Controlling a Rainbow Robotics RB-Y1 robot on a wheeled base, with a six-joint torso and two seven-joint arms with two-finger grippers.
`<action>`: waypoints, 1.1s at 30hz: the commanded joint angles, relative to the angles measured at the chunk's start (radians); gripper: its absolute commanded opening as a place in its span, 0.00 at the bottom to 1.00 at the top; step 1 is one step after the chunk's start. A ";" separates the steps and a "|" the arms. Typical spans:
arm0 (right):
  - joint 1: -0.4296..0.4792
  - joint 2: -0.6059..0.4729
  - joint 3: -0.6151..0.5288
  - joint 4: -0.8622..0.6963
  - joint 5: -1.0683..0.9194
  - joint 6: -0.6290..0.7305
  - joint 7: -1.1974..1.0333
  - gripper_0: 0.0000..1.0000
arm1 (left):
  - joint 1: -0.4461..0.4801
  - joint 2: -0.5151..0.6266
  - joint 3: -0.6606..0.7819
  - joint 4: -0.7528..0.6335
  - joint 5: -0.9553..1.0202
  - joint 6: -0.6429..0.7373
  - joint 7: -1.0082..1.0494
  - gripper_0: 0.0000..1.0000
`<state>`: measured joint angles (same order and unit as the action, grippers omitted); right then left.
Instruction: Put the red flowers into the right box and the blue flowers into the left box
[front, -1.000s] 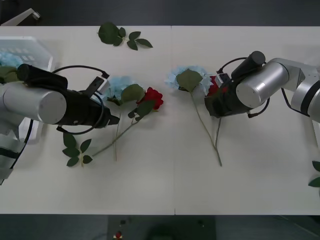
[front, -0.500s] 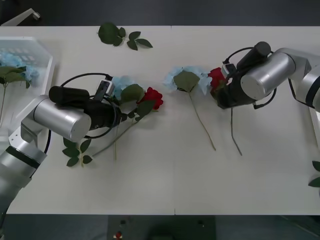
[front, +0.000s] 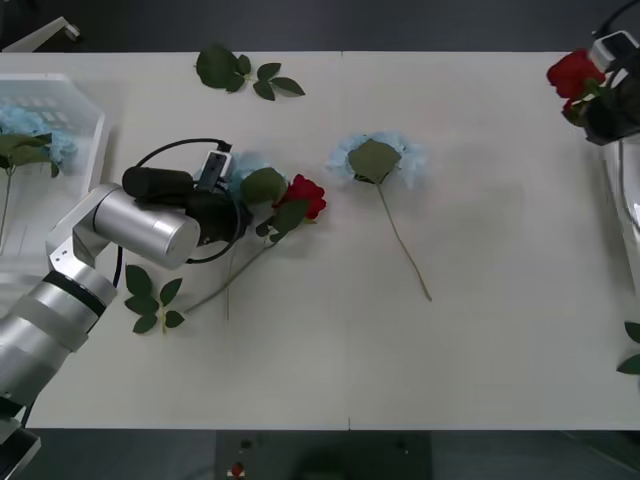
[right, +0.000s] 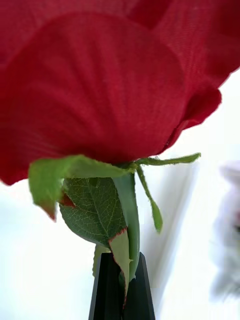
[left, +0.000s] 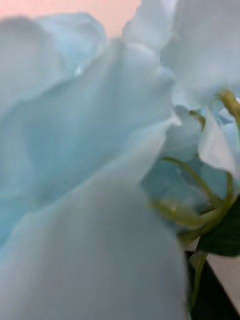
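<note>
My right gripper (front: 596, 106) is raised at the table's far right corner, shut on the stem of a red flower (front: 572, 72). The right wrist view has its black fingers (right: 122, 292) pinched together under the bloom (right: 100, 85). The right box (front: 622, 200) shows as a white rim just below. My left gripper (front: 232, 205) is open and pushed into a blue flower (front: 245, 165). Its petals (left: 90, 165) crowd the left wrist view, with one black finger (left: 212, 295) beside the stem. A second red flower (front: 308, 192) and a second blue flower (front: 375, 158) lie mid-table. The left box (front: 85, 100) holds a blue flower (front: 30, 140).
Loose green leaf sprigs lie at the back (front: 245, 72), beside my left arm (front: 150, 295) and at the right edge (front: 632, 350). The red flower's stem crosses the blue flower's stem under my left gripper. The table's near edge is bare.
My right gripper has lifted the red flower off the table and carried it to the far right corner. My left gripper has moved forward into the blue flower.
</note>
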<state>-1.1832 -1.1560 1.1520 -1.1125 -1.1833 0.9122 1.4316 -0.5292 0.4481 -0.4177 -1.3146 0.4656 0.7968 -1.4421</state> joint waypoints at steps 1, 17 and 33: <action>-0.024 -0.079 -0.020 0.092 -0.010 0.000 0.150 0.00 | -0.023 0.006 0.016 -0.015 -0.013 -0.008 0.003 0.00; 0.027 0.107 -0.021 0.723 0.171 -0.299 0.336 0.00 | -0.055 0.095 0.255 -0.330 0.027 0.338 -0.012 0.00; 0.162 0.174 -0.164 0.849 0.340 -0.523 0.308 0.63 | -0.169 0.233 0.702 -0.474 0.090 0.506 -0.057 0.00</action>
<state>-1.0009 -0.9672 0.9780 -0.2770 -0.8717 0.3980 1.7543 -0.6848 0.5981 0.2467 -1.7694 0.5650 1.3131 -1.4484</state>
